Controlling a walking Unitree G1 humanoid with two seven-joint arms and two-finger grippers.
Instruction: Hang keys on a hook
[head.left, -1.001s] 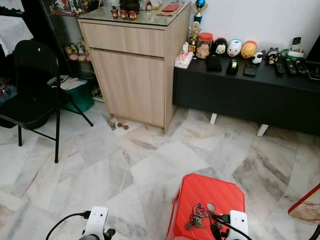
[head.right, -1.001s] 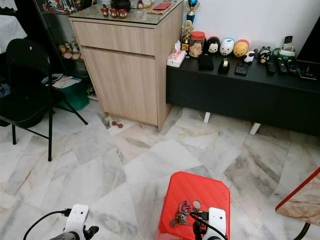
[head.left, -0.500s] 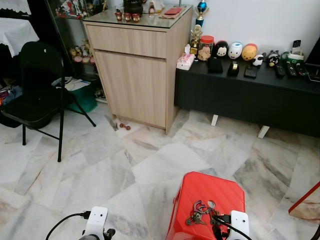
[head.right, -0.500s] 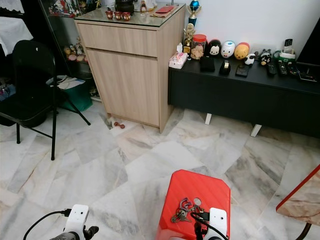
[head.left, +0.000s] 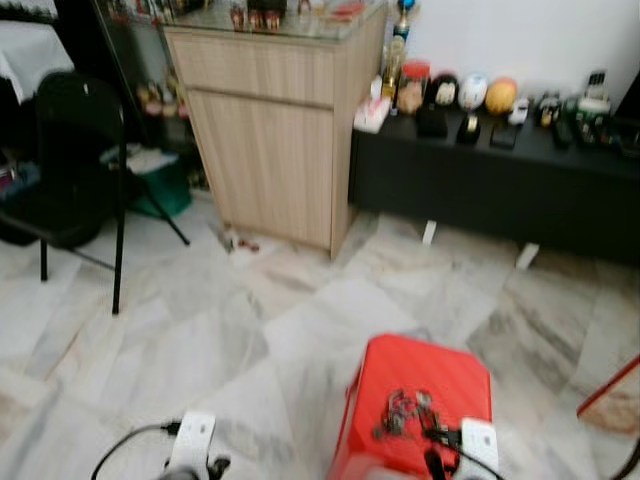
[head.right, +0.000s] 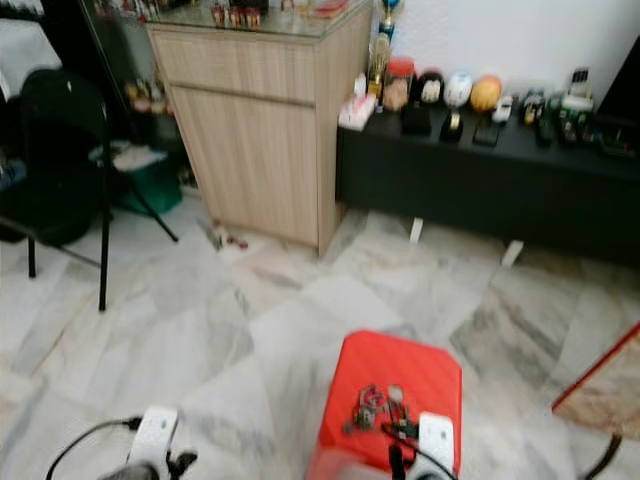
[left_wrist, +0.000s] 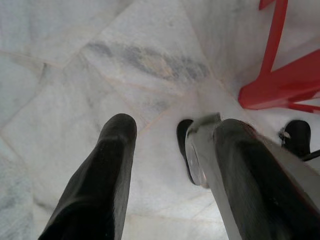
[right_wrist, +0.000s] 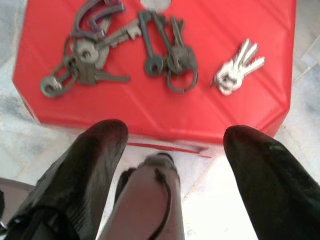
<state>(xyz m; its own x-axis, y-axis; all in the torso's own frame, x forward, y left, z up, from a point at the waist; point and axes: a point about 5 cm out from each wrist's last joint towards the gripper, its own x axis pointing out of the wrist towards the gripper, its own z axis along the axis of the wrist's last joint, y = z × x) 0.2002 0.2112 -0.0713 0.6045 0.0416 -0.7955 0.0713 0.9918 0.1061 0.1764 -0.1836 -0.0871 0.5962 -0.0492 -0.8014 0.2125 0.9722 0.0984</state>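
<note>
Three bunches of keys lie on the top of a red plastic stool (head.left: 420, 365): a large dark bunch (right_wrist: 85, 55), a second dark bunch (right_wrist: 167, 55) and a small silver bunch (right_wrist: 235, 70). In the eye views they show as one blurred cluster of keys (head.left: 403, 412). My right gripper (right_wrist: 174, 132) hangs open just off the stool's near edge, nothing between its fingers (right_wrist: 95, 165). Low beside the stool's legs, my left gripper (left_wrist: 172, 127) is open over the marble floor.
A tall wooden cabinet (head.left: 270, 130) stands ahead on the left. A low black console (head.left: 500, 190) with toys and remotes runs along the wall. A black folding chair (head.left: 70, 150) is at far left. A red-edged tabletop (head.left: 610, 385) juts in at right.
The head view has shifted slightly and turned blurry, so the camera is moving. The keys still lie on the stool, and both wrists stay at the bottom edge.
</note>
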